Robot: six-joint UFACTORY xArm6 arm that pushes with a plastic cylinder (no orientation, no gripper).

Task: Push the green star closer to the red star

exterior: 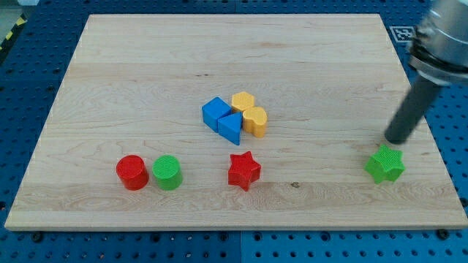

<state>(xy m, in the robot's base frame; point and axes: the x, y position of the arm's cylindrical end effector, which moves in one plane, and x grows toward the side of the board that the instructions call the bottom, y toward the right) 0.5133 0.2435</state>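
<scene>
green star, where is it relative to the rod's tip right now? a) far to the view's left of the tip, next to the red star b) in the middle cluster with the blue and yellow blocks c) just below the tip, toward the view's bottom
c: the green star sits just below my tip, near the board's right edge, far from the red star.

Bright, even light falls from above across the pale wooden worktop (146, 73), with no glare. The blocks cast only short, soft shadows at their bases. The arm at the upper right of the frame is motion-blurred; everything else is sharp.
</scene>
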